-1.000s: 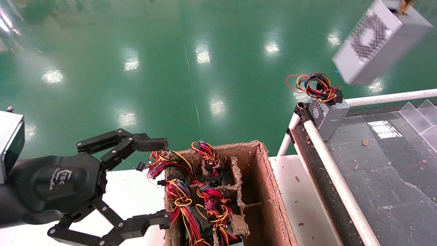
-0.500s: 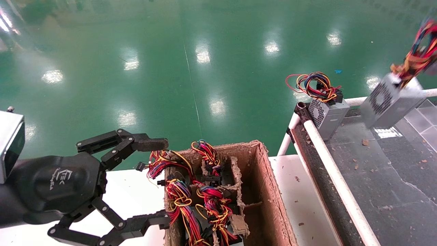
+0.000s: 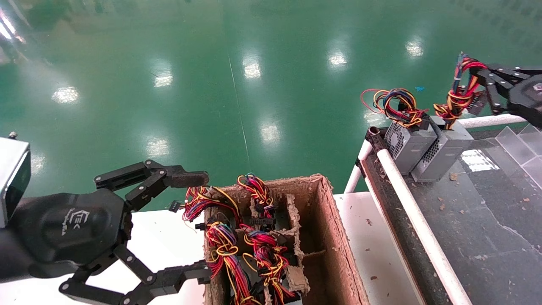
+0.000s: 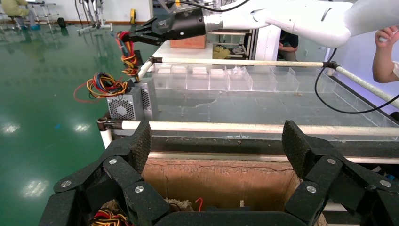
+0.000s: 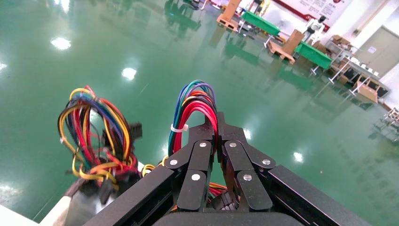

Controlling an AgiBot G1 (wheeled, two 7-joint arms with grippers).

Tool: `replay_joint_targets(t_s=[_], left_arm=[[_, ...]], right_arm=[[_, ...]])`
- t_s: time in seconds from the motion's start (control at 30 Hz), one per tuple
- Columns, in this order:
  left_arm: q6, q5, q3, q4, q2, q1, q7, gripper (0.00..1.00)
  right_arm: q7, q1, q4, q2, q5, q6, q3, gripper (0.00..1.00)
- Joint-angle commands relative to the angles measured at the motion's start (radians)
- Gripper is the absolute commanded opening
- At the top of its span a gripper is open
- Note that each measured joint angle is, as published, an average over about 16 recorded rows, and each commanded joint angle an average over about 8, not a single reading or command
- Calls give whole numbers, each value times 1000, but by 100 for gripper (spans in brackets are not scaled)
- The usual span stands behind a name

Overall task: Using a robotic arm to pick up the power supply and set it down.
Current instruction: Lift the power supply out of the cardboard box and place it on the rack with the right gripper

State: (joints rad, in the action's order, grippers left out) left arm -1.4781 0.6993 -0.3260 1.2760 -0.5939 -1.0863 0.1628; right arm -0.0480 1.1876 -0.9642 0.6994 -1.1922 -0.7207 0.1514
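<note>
The power supply (image 3: 442, 154), a small grey box with a perforated vent side, sits on the dark belt and leans against the fan-grille box (image 3: 406, 146). Its tight loop of red, yellow and blue wires (image 3: 459, 91) rises upright. My right gripper (image 3: 478, 84) is shut on that loop (image 5: 193, 101), with the jaws pinched together on the red wires (image 5: 217, 125). The left wrist view shows the same grip (image 4: 141, 35) above the unit (image 4: 148, 96). My left gripper (image 3: 197, 224) stands open at the lower left, beside the cardboard box and holding nothing.
The cardboard box (image 3: 334, 237) holds several wire-bundled units between dividers. A white pipe rail (image 3: 415, 220) borders the dark belt (image 3: 487, 220). Clear plastic dividers (image 3: 521, 144) stand at the far right. The fan-grille box's loose wires (image 5: 94, 132) sprawl close by. A person's hand (image 4: 386, 35) shows behind.
The right gripper brought the power supply down from high at the upper right onto the belt beside the fan-grille box. The left arm has not moved.
</note>
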Motion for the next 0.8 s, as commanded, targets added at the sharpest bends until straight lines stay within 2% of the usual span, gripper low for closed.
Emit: replay_joint_targets(t_s=[0.03, 0.1, 0.13, 0.37, 0.4, 0.8], left_arm=[[0, 0, 0, 0, 0, 0, 0, 100], [0, 0, 0, 0, 0, 0, 0, 100], [0, 0, 0, 0, 0, 0, 0, 100], [0, 0, 0, 0, 0, 0, 0, 100], [0, 0, 0, 0, 0, 0, 0, 100], [0, 0, -1, 0, 0, 0, 0, 100]], right_arm=[[-8, 14, 5, 17, -7, 4, 7, 0], [-10, 28, 12, 31, -13, 8, 14, 0], [-10, 35, 16, 37, -16, 9, 17, 3], [-7, 61, 43, 62, -35, 13, 37, 89], [-5, 63, 45, 63, -37, 13, 39, 99], [47, 90, 59, 46, -68, -32, 77, 100]])
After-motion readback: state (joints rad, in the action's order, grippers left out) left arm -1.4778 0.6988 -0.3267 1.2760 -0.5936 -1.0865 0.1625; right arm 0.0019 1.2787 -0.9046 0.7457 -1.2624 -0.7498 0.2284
